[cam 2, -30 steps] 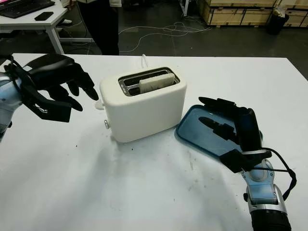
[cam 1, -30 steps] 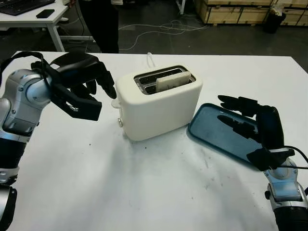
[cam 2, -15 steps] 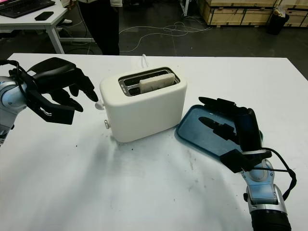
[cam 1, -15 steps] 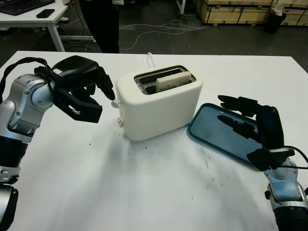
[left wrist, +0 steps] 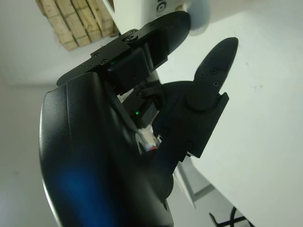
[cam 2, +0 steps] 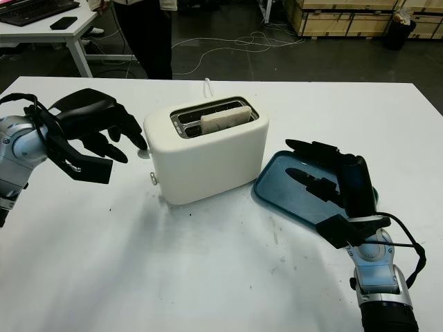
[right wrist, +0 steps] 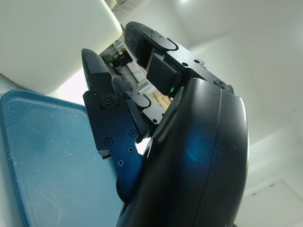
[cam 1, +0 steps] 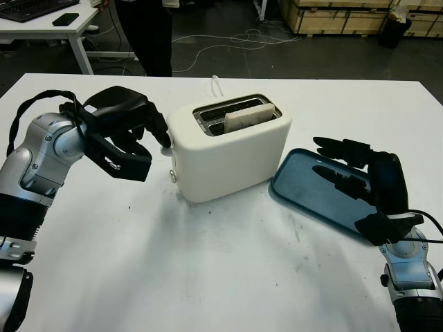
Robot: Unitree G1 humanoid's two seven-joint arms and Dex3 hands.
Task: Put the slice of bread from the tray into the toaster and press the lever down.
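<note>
Fingers of the left hand: curled, black, holding nothing; one fingertip reaches the toaster's end wall, at or just beside the pale lever knob, though contact cannot be confirmed.
Fingers of the right hand: extended, holding nothing; the hand hovers over the near part of the tray, apart from the toaster.
Writing and brands: none readable on the toaster, the tray or the hands.
Toaster: cream-white body, smooth and rounded, with a metal-rimmed slot on top; it stands mid-counter, its lever end turned toward the left hand, and a small round dial sits low on that end.
Slice of bread: pale and rectangular, standing upright in the toaster slot with its top edge still above the rim.
Tray: blue, shallow, rounded corners, faintly scuffed surface; it lies just beside the toaster on the right-hand side, nothing in it.
Counter: white, flat, with a few small dark specks.
Cord: white, running off behind the toaster.
Background: a person in dark clothes stands past the far edge; another desk with a keyboard and a phone is at far left; wooden crates and floor cables lie beyond.
</note>
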